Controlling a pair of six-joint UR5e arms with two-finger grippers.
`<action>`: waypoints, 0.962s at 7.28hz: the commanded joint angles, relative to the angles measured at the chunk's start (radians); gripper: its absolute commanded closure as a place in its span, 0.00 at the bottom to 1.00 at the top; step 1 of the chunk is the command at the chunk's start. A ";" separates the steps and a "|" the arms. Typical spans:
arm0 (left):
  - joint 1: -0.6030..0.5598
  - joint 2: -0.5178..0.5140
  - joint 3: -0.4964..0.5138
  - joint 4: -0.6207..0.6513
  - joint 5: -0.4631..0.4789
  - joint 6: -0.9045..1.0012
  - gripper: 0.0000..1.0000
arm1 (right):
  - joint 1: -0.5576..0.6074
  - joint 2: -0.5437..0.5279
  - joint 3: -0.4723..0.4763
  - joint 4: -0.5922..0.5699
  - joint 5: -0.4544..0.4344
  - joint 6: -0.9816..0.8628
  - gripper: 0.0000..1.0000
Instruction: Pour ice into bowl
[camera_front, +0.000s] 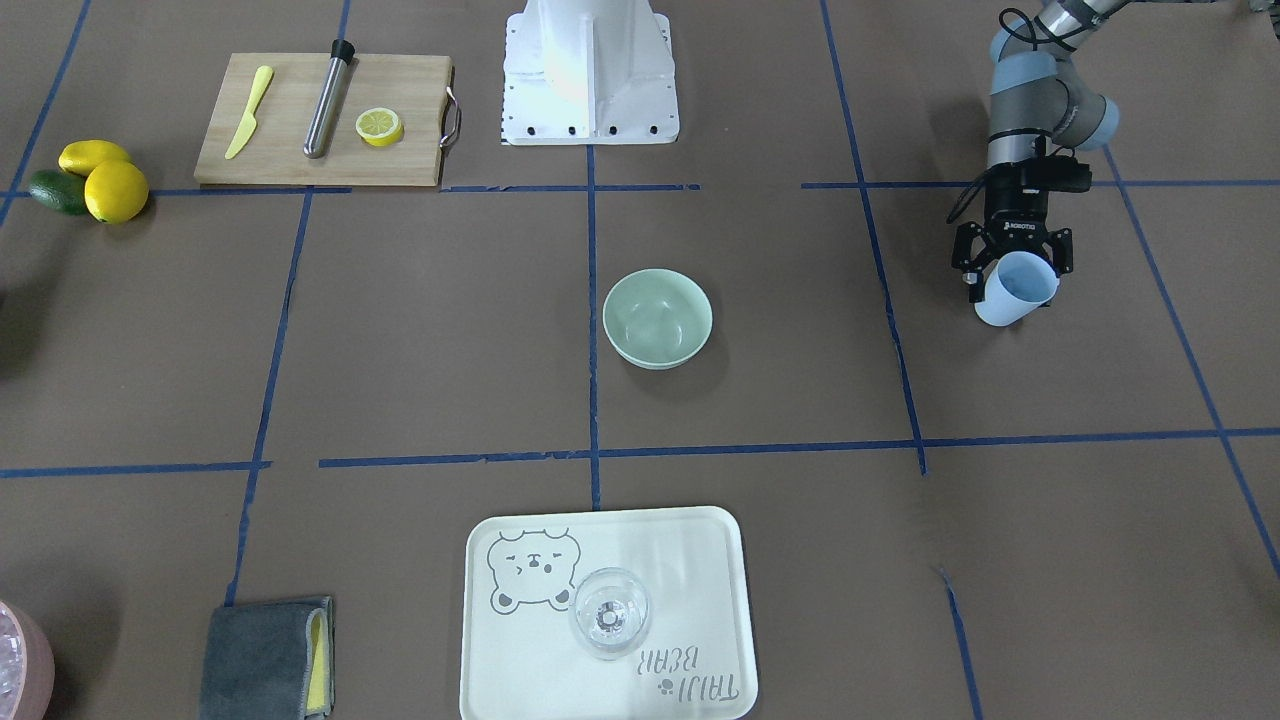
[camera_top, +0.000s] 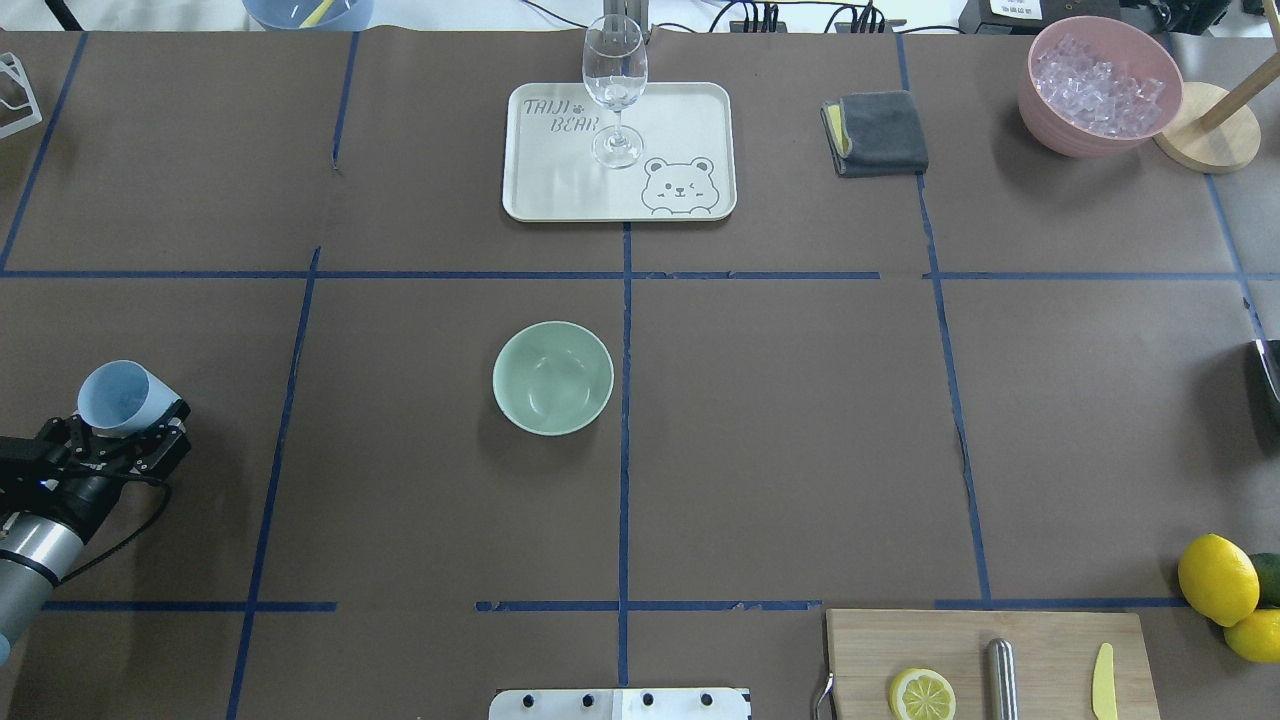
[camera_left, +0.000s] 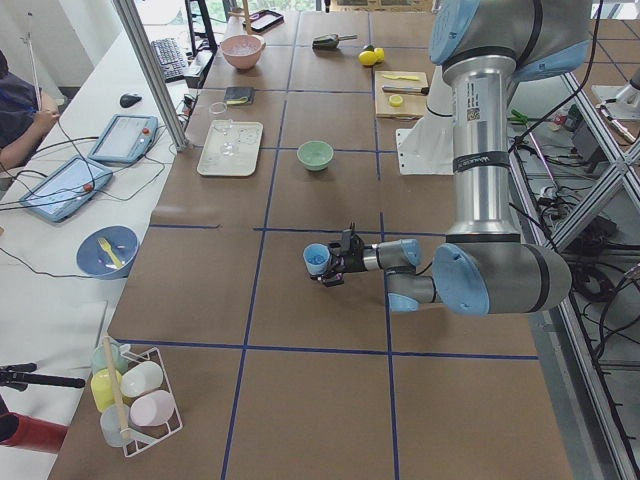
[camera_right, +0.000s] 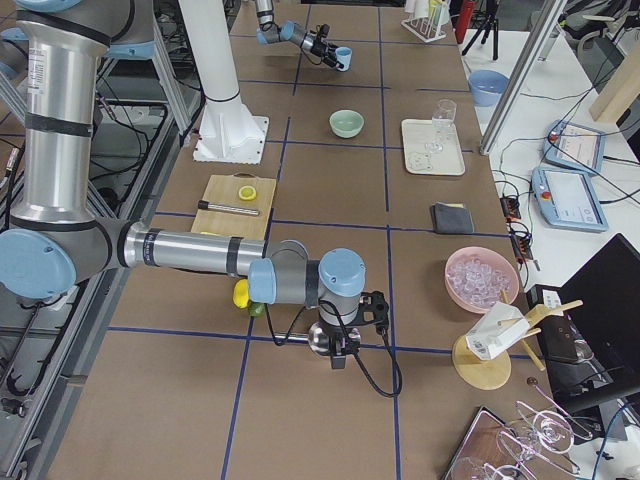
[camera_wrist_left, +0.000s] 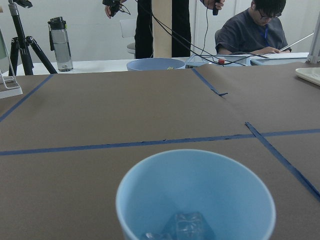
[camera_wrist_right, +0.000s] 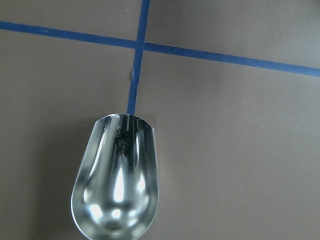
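- Front view: a pale blue plastic cup (camera_front: 1015, 290) stands upright between the open fingers of the left gripper (camera_front: 1012, 268), well apart from the round mint-green glossy bowl (camera_front: 657, 318) at mid-table.
- Left wrist view: clear glassy ice cubes (camera_wrist_left: 182, 226) are seen in the cup's bottom. They are judged light, hard and slippery, and best carried by the cup's wall.
- Right side view: the finger state of the right gripper (camera_right: 338, 355) cannot be told.

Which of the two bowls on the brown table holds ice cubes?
The pink bowl at the far right corner, heaped with clear ice; the mint-green bowl in the middle is empty.
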 joint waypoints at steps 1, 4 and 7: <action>-0.002 -0.010 0.009 0.000 0.000 0.000 0.20 | 0.000 0.000 0.002 0.000 -0.002 0.000 0.00; -0.002 -0.012 0.003 -0.011 -0.002 0.014 1.00 | 0.000 0.000 0.000 0.000 -0.002 0.000 0.00; -0.086 -0.029 -0.073 -0.016 -0.113 0.362 1.00 | 0.000 0.000 -0.001 0.000 -0.002 0.000 0.00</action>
